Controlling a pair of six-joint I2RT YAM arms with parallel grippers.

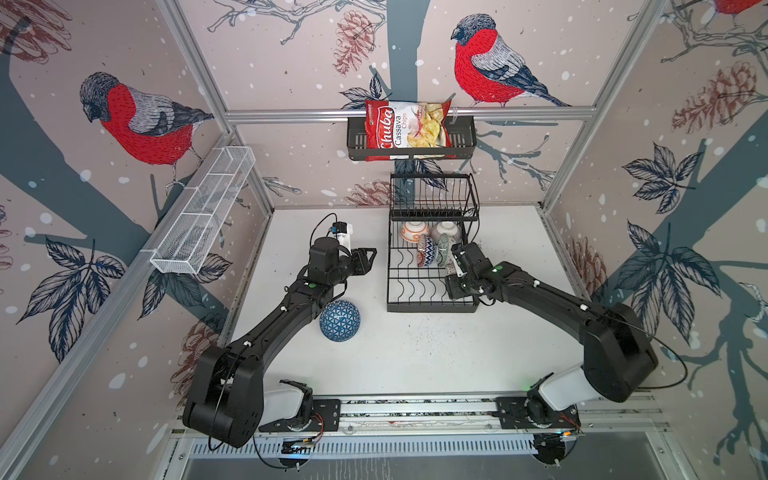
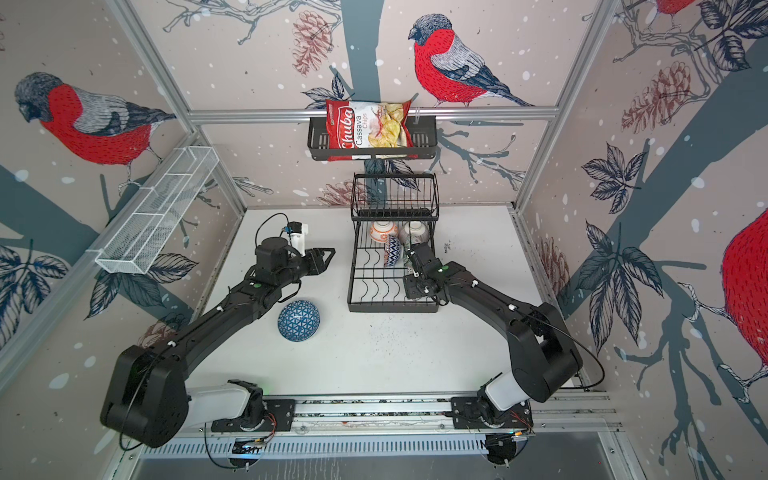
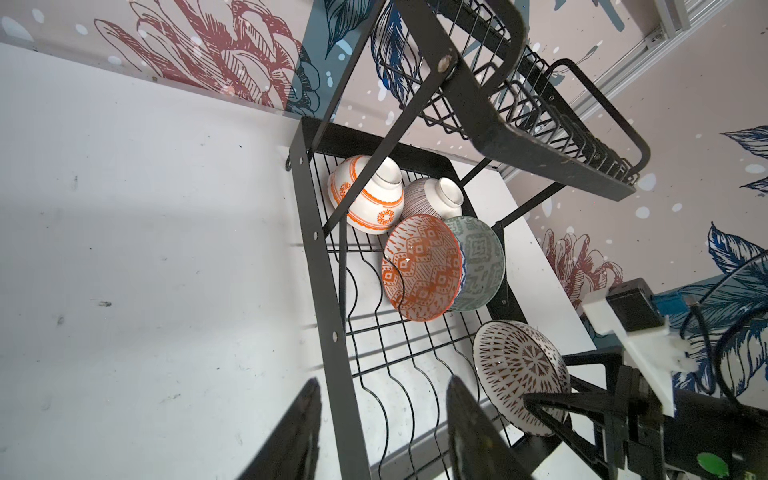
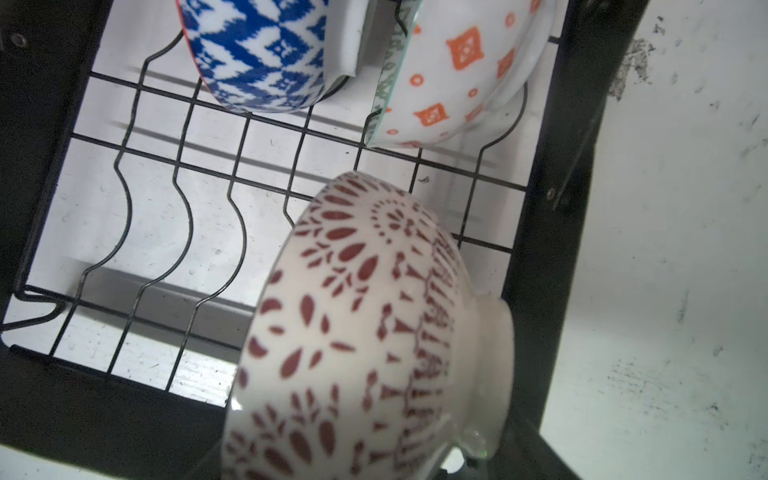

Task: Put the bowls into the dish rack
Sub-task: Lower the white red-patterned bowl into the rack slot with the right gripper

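Over the right side of the lower tier of the dish rack [image 1: 432, 308], my right gripper [image 1: 460, 258] is clamped on the rim of the brown-patterned bowl [image 4: 365, 332]. That bowl is tipped on edge above the wavy wires; I cannot tell whether it touches them. Just beyond it stand the grey-green bowl [image 3: 482, 262] and the blue-and-orange bowl [image 3: 424, 266], both on edge and touching each other. At the far end, under the upper basket, the orange-banded bowl [image 3: 365, 195] and the pink-lined bowl [image 3: 432, 199] sit upside down. My left gripper [image 1: 368, 258] hovers just left of the rack, jaws parted, holding nothing. The blue-triangle bowl [image 1: 340, 321] stands upright on the table [image 1: 415, 353], near-left of the rack, beside my left forearm.
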